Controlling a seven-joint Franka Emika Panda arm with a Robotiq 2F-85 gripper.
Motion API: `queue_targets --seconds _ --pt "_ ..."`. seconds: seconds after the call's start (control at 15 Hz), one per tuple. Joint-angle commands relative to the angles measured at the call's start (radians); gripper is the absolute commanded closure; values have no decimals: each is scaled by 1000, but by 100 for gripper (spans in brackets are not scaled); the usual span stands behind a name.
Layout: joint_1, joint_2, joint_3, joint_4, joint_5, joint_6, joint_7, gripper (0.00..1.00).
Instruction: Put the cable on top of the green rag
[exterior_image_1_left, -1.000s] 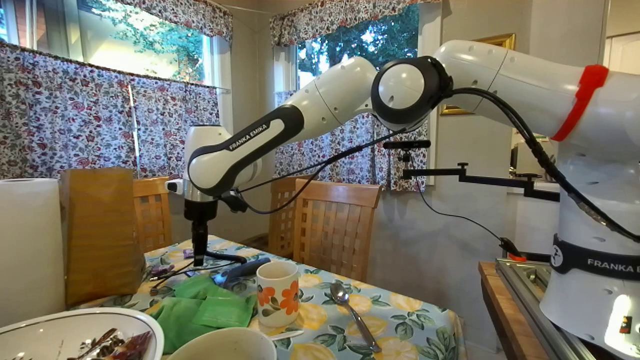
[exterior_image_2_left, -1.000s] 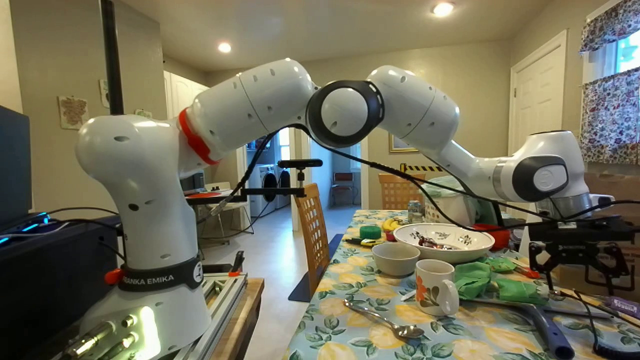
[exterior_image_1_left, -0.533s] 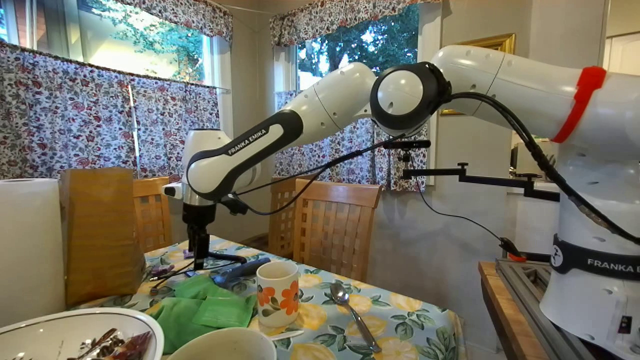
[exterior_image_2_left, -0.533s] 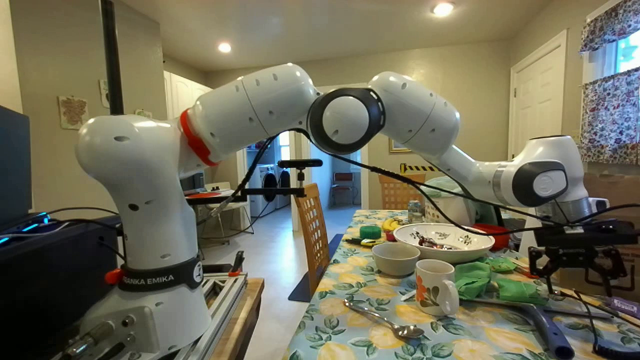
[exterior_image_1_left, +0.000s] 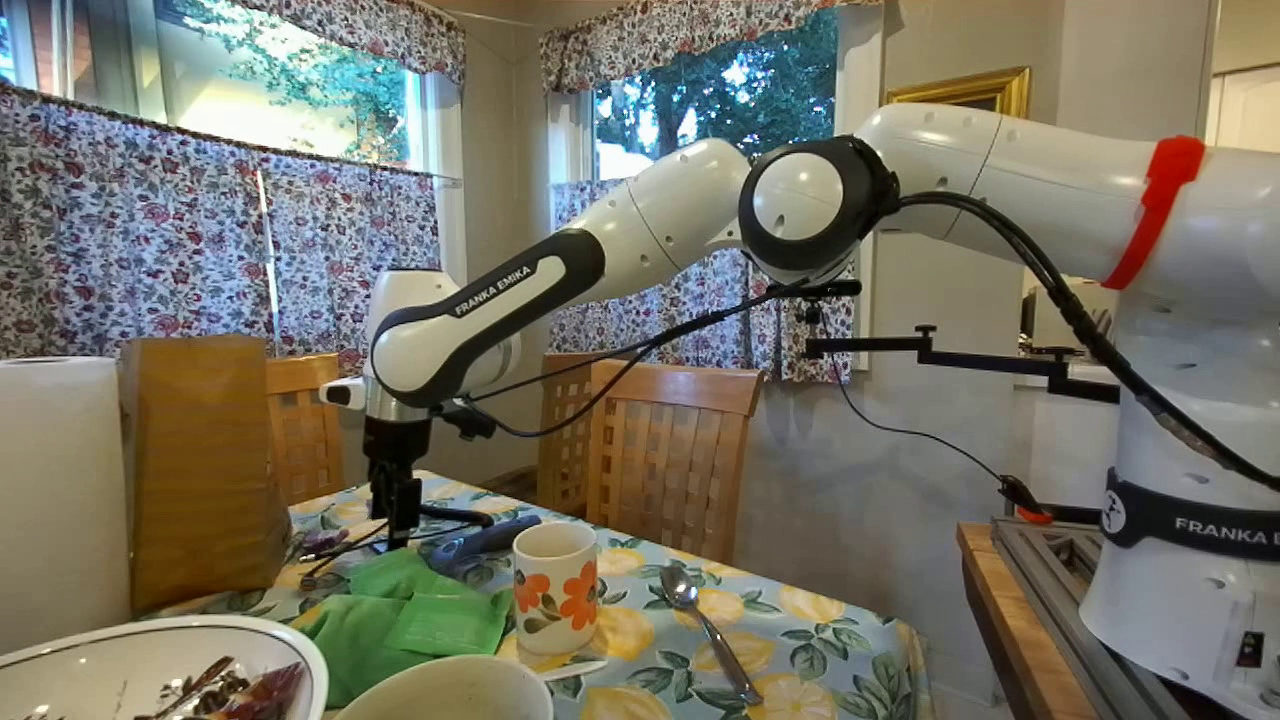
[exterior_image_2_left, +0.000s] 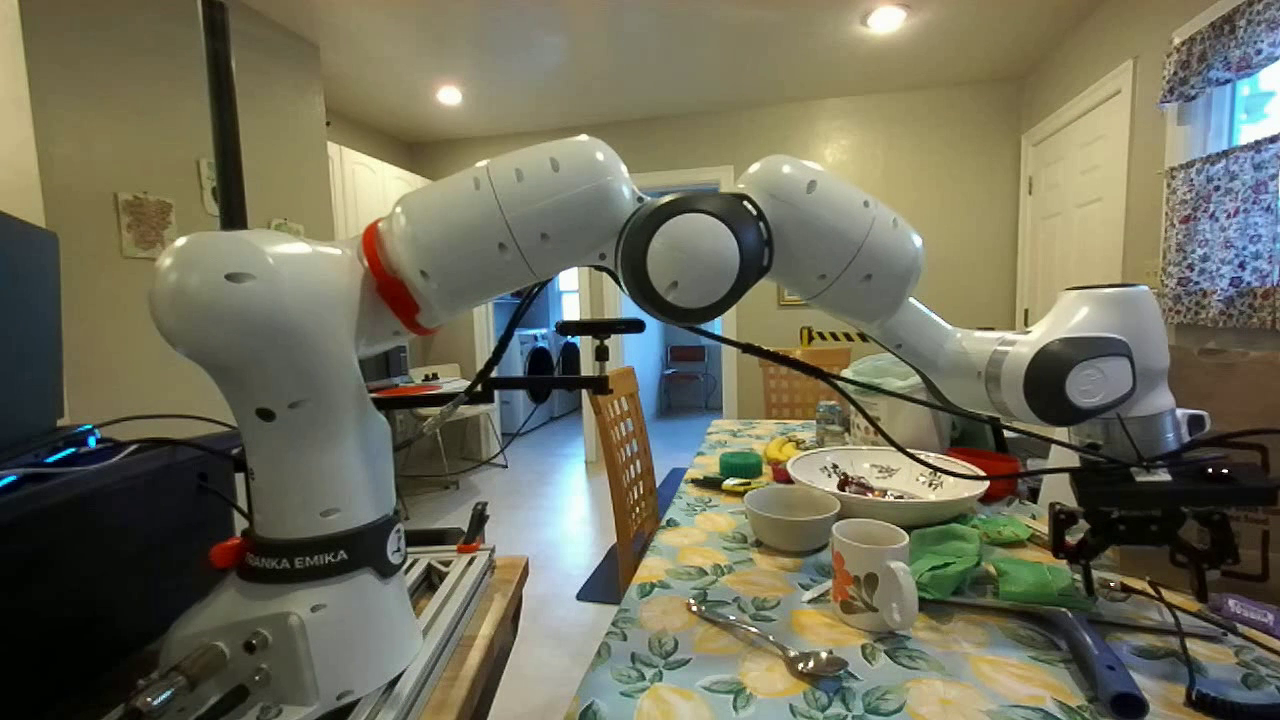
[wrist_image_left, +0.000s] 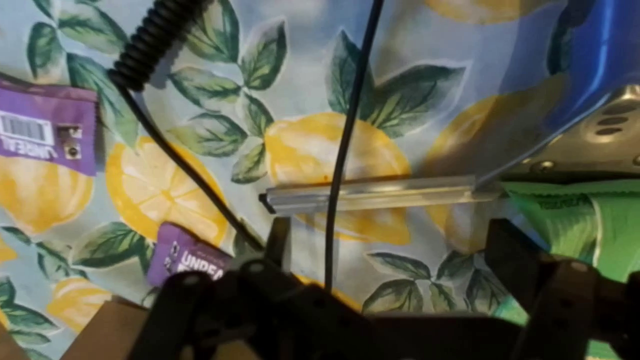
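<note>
Above the hand (exterior_image_2_left: 1143, 592), we read FRANKA EMIKA on the robot's forearm (exterior_image_1_left: 490, 308); well apart from the hand, the base's black band (exterior_image_2_left: 320, 556) bears the same name. Near the hand, a purple wrapper (wrist_image_left: 184, 254) shows UNREA, its end unclear; farther off, a second wrapper (wrist_image_left: 59, 123) reads UNREAL.

The lemon-patterned cloth-covered table (exterior_image_1_left: 830, 620) carries a thin black cable (wrist_image_left: 344, 145), a crumpled green rag (exterior_image_1_left: 425, 622), a silvery metal spoon (exterior_image_1_left: 714, 637) and a white flowered mug (exterior_image_1_left: 555, 590) (standing upright).

Pretty clearly somebody's home. Lemon tablecloth (exterior_image_1_left: 640, 640) sits under the pincer (exterior_image_2_left: 1143, 590), flowery curtains (exterior_image_1_left: 150, 240) hang beyond it, mug (exterior_image_1_left: 555, 590) nearby.
</note>
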Motion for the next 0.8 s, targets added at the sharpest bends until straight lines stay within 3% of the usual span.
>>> queue_targets --seconds 0.0,0.33,0.4,0.47,0.53,0.73 --pt "-18 62 27 99 33 -26 -100 0" --pt "-20 77 28 129 46 -42 -105 2" --pt "-20 82 29 136 51 -43 -104 11" --pt "-20 85 28 143 56 -46 -102 13" --pt "-20 89 30 150 61 -52 -104 23" --pt "-22 104 33 167 77 -66 -102 20"
